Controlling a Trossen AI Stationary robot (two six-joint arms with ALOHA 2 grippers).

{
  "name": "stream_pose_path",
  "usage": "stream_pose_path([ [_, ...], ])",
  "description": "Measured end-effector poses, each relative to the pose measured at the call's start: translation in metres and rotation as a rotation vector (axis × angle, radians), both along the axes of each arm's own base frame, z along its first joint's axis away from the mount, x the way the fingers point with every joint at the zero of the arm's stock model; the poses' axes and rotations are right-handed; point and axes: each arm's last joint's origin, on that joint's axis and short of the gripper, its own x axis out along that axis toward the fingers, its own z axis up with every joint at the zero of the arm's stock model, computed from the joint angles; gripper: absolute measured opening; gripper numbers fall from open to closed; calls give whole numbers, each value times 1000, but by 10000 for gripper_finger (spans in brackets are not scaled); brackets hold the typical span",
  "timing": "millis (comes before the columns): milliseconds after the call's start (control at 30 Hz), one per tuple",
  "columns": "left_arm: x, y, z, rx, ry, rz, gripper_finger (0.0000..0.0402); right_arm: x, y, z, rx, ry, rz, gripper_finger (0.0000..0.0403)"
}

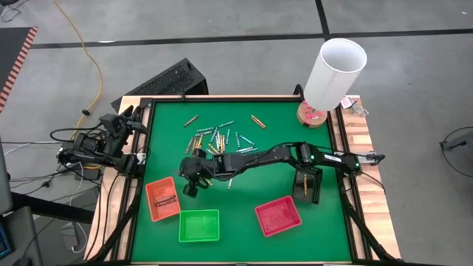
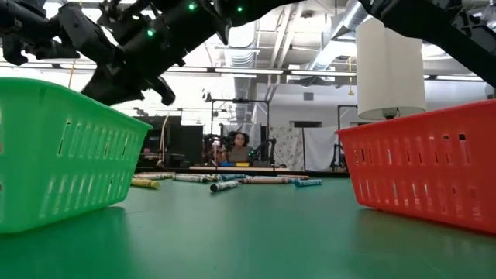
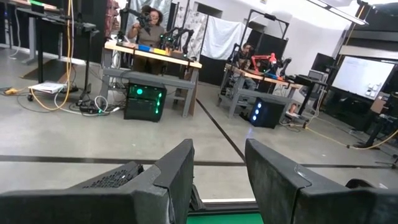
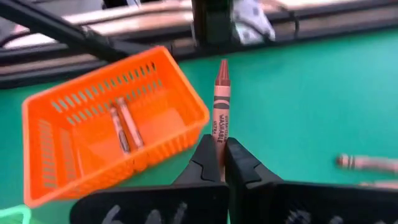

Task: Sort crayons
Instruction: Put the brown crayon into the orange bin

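My right gripper is shut on a reddish-brown crayon. It reaches across the table from the right and hangs beside the orange tray. Two reddish-brown crayons lie on the floor of that tray. A loose pile of gold, grey, blue and brown crayons lies flat on the green mat at the far middle. My left gripper waits off the table's left edge, open, with nothing between its fingers. My right gripper pinches the crayon's blunt end between its two fingertips. The fingers come from the table's right, slanting down, and the crayon runs on in line with them. Its pointed tip sticks out ahead, lifted clear of the mat.
A green tray and a red tray stand near the front edge. A black tray sits under my right arm. A white cylinder stands at the far right corner. One stray crayon lies on the mat.
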Motion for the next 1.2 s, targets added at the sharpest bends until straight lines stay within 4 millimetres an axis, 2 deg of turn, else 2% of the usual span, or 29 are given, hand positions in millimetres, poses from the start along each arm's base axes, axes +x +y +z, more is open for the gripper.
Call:
stream_pose_path([
  [367,0,0,0,0,-1,0,135,7,3,16,-92,-178,152,1],
  [967,0,0,0,0,0,0,135,10,14,41,-270,-499,568,1],
  [1100,0,0,0,0,0,0,135,15,15,35,-245,-589,573,1],
  [1200,0,0,0,1,-1,0,135,22,16,15,-190,-610,564,1],
])
